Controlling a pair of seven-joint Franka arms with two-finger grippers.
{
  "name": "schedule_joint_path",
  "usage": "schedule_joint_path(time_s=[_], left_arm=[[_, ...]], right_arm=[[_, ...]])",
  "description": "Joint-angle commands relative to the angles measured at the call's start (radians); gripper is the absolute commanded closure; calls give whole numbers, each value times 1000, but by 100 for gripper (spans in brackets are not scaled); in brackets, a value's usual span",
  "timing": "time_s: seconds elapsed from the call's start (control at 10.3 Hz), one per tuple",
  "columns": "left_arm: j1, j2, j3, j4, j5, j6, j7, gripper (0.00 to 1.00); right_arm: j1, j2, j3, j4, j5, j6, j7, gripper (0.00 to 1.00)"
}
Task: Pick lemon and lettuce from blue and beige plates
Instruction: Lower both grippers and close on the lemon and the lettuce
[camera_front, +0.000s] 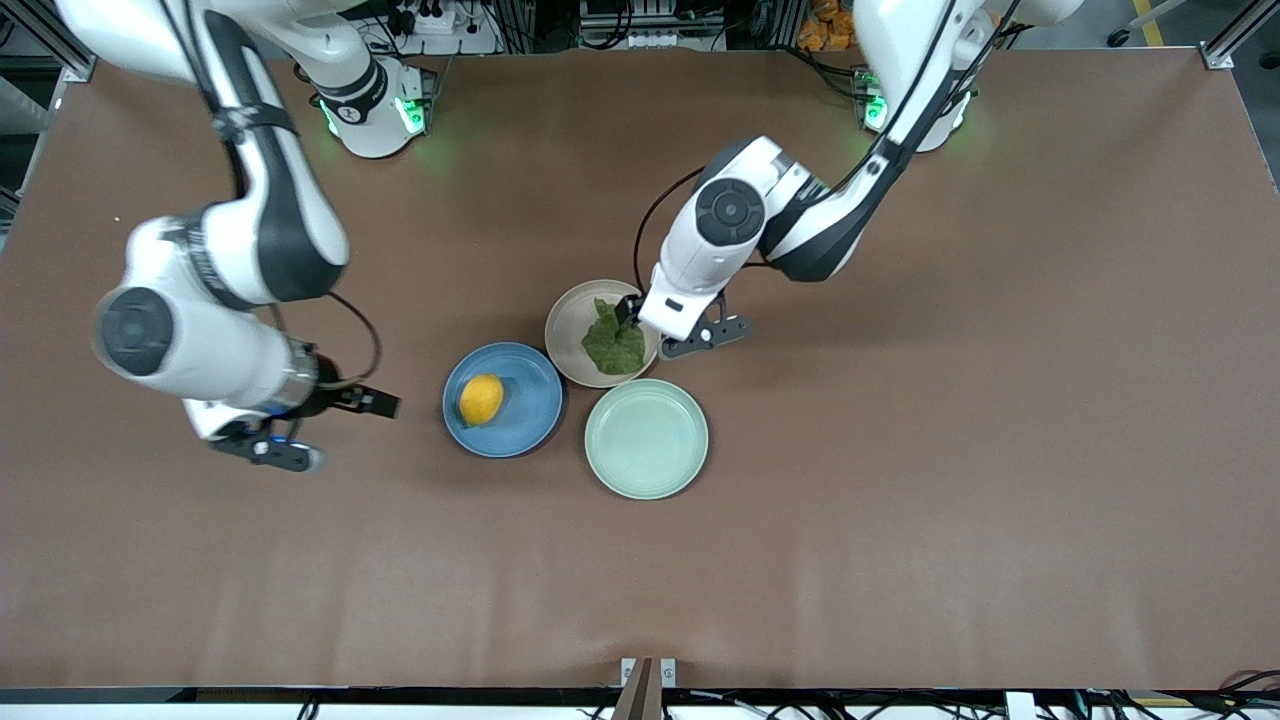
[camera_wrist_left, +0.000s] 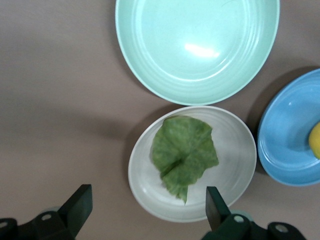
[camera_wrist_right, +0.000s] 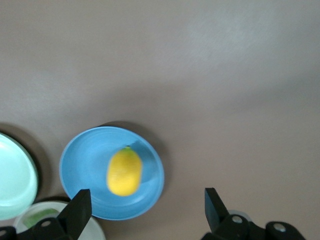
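Lemon: the small yellow lemon (camera_front: 481, 399) lies in the blue plate (camera_front: 520, 425), a little toward the right arm's end of the desk (camera_front: 900, 500).
Lettuce: the dark green lettuce (camera_front: 612, 344) lies flat in the beige plate (camera_front: 567, 325), which touches the blue plate and sits farther from the front camera.
Mint plate: a pale mint-green plate (camera_front: 646, 438) holds nothing; it sits nearest the front camera, just beside the other two.
Left hand: the left hand (camera_front: 640, 322) hangs over the beige plate's edge with fingers spread wide and nothing in them, seemingly lined up to drop onto the leaf.
Right hand: the right hand (camera_front: 340, 420) hovers over bare desk beside the blue plate, fingers also wide apart and holding nothing, probably approaching the lemon.
Progress: neither item has been lifted yet.
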Motion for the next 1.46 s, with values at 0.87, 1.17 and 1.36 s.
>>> schedule_joint_path(time_s=[0.87, 1.17, 1.36], left_arm=[[-73, 147, -4, 46, -44, 221, -275, 0], [-107, 168, -4, 48, -41, 221, -270, 0], [-110, 181, -4, 48, -6, 221, -261, 0]], right_arm=[[132, 225, -6, -4, 45, 146, 257, 0], [129, 227, -6, -23, 42, 146, 251, 0], [126, 227, -6, -39, 43, 144, 231, 0]])
